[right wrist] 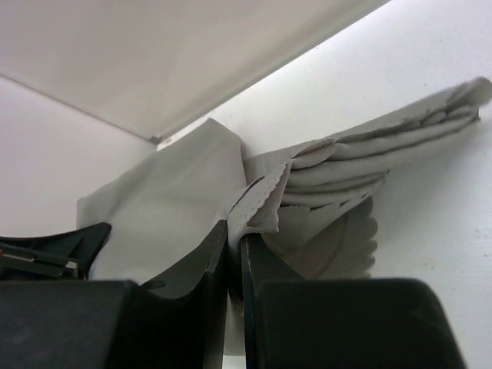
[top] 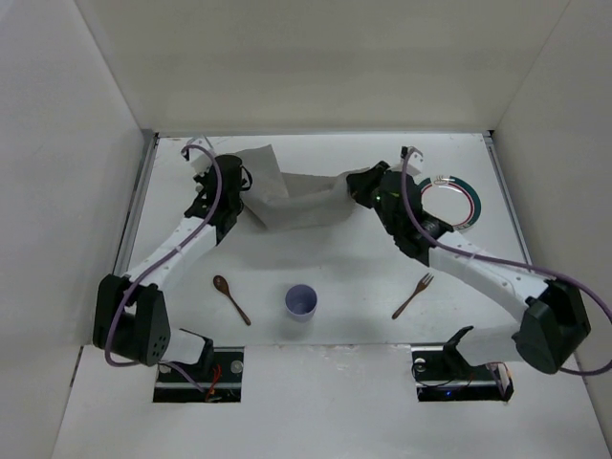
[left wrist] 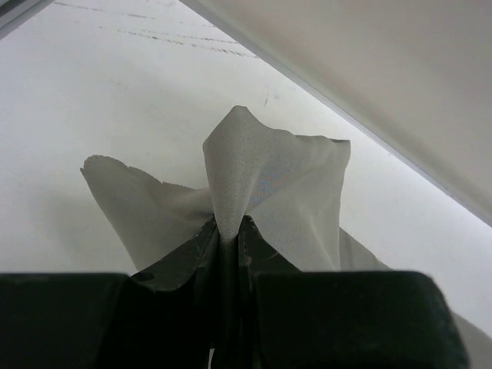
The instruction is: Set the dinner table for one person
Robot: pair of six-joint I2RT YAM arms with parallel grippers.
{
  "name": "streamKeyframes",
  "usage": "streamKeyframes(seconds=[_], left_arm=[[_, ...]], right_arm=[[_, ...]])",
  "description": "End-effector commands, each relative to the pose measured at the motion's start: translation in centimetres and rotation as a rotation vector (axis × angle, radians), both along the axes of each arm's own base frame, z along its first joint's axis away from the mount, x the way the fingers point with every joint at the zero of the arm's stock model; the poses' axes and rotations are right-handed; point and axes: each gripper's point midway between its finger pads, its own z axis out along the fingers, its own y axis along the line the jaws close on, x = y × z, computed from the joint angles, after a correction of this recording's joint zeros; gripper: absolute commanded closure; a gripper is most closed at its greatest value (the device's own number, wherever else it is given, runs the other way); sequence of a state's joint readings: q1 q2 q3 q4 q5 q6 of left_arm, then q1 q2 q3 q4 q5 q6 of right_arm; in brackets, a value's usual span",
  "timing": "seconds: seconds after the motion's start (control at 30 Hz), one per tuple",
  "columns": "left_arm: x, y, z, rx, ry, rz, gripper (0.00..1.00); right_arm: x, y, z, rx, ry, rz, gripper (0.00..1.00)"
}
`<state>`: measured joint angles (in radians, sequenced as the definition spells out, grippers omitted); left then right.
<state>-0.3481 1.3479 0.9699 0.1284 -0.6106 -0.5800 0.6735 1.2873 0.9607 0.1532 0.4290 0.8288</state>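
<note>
A grey cloth mat [top: 296,196] hangs stretched between my two grippers over the far part of the white dinner table [top: 335,258]. My left gripper [top: 236,180] is shut on one corner of the mat [left wrist: 254,177], which bunches up above its fingertips. My right gripper [top: 356,186] is shut on the other corner of the mat [right wrist: 200,184], with folds of cloth trailing from it. A wooden spoon [top: 231,298], a lilac cup [top: 301,302] and a wooden fork [top: 413,295] lie in a row near the front.
A white plate with a coloured rim [top: 453,200] sits at the far right, partly behind my right arm. Metal rails run along the left edge [top: 136,215] and the right edge [top: 507,206]. White walls enclose the table on three sides.
</note>
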Motion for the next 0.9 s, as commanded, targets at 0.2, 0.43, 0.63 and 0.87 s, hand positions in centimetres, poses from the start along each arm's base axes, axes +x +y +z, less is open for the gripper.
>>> streamKeyframes(seconds=[0.2, 0.43, 0.63, 0.87], left_arm=[[11.4, -0.6, 8.5, -0.123, -0.119, 0.007, 1.00], [7.3, 0.3, 17.0, -0.147, -0.305, 0.008, 0.91], [0.7, 3.7, 2.3, -0.204, -0.196, 0.143, 0.62], [-4.7, 5.0, -7.8, -0.207, -0.015, 0.184, 0.46]], right_arm=[[10.0, -0.8, 6.0, -0.034, -0.054, -0.010, 0.88], [8.2, -3.2, 17.0, -0.079, -0.286, -0.021, 0.88], [5.0, -1.3, 0.5, -0.124, -0.035, 0.047, 0.87], [1.3, -1.4, -12.8, -0.132, 0.207, 0.075, 0.88]])
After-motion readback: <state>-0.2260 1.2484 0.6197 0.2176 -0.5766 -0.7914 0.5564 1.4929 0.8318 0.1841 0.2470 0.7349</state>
